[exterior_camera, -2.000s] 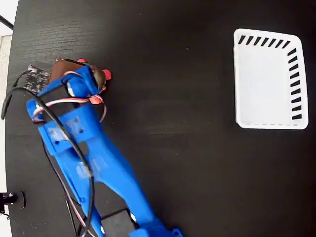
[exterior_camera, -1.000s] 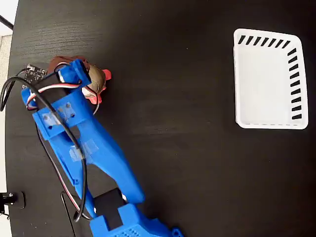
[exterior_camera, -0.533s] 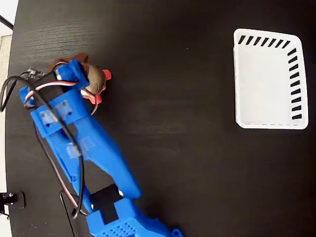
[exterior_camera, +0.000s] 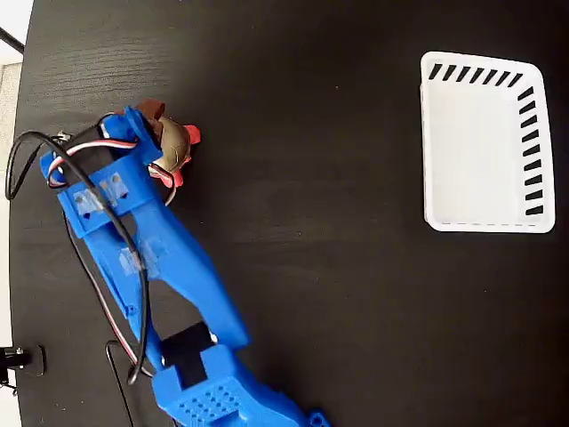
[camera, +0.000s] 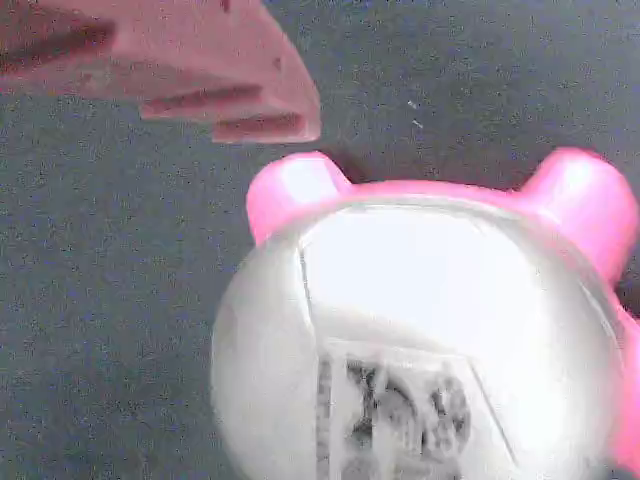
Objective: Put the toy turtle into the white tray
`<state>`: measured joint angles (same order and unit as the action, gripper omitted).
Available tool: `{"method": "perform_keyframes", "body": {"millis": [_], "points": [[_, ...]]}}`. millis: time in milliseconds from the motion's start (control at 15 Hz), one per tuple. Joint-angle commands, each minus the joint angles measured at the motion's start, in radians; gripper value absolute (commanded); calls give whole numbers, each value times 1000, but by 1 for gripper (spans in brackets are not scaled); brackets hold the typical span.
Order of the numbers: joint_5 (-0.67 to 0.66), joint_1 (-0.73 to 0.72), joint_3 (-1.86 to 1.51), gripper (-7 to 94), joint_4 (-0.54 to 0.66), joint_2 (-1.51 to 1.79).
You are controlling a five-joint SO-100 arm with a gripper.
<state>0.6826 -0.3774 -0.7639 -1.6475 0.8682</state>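
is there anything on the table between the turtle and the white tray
Nothing visible. In the fixed view the small gold-shelled toy turtle with pink legs sits at the left under the blue arm's gripper, and the rectangular white slotted plastic tray is at the right; only bare black tabletop lies between them.

Fixed view looks straight down on the black table (exterior_camera: 338, 267) from high up, taking in the blue arm (exterior_camera: 151, 258) at left and the white tray (exterior_camera: 484, 142) far right. Wrist view sits very close above the toy turtle (camera: 420, 340), facing down at the tabletop, shell filling most of the picture, one pinkish finger (camera: 170, 70) top left. Both views share the turtle (exterior_camera: 173, 147) and the table around it
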Motion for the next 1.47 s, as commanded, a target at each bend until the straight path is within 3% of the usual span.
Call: {"method": "perform_keyframes", "body": {"millis": [0, 1400], "points": [[14, -9, 67, 59, -9, 20], [0, 6, 225, 56, -8, -190]]}}
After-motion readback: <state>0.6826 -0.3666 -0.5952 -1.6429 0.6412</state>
